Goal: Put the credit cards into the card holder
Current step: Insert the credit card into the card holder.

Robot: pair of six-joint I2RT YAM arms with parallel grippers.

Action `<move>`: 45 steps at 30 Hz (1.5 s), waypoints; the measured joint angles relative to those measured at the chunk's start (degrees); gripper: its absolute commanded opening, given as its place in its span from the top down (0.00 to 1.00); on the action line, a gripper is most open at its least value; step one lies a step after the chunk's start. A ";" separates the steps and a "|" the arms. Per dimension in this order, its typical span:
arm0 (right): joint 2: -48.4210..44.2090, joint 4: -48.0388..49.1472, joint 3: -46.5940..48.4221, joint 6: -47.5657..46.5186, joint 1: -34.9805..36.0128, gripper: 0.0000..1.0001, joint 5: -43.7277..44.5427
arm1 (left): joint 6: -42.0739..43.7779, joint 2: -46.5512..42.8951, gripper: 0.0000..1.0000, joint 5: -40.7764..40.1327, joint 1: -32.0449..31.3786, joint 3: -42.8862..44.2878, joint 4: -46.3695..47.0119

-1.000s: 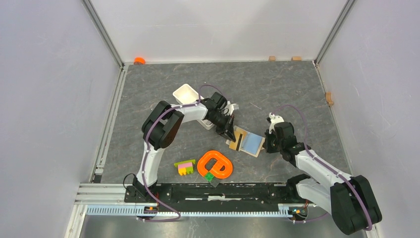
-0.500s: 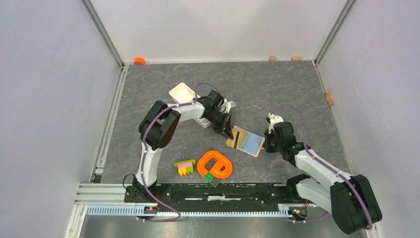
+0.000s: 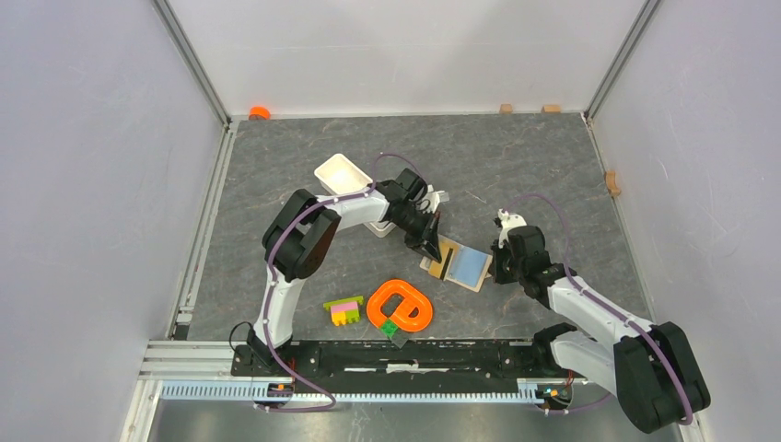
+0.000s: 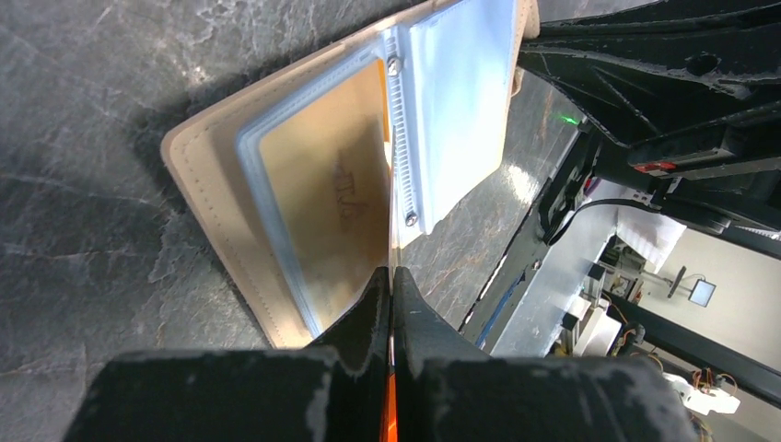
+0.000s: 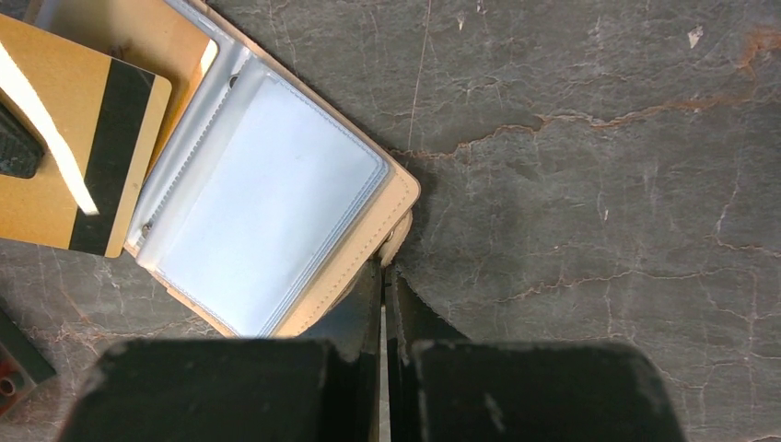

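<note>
No text can be read; the card holder (image 4: 207, 203) shows one faint mark under its clear sleeve (too blurred to decipher).

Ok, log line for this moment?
left jaws: shut on gold card, over open card holder | right jaws: shut on card holder edge | gold card: not slotted

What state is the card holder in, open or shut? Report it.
Open. The card holder lies spread on the table, both inner halves facing up, clear sleeves showing.
</note>
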 measured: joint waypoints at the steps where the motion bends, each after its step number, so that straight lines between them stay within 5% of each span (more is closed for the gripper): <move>1: 0.07 0.00 0.02 0.00 0.02 1.00 0.00 | -0.02 0.00 0.98 0.17 -0.04 0.11 0.07; 45: 0.48 0.17 0.26 -0.17 0.70 1.00 0.72 | -1.92 4.46 0.98 0.35 -1.44 5.84 -1.68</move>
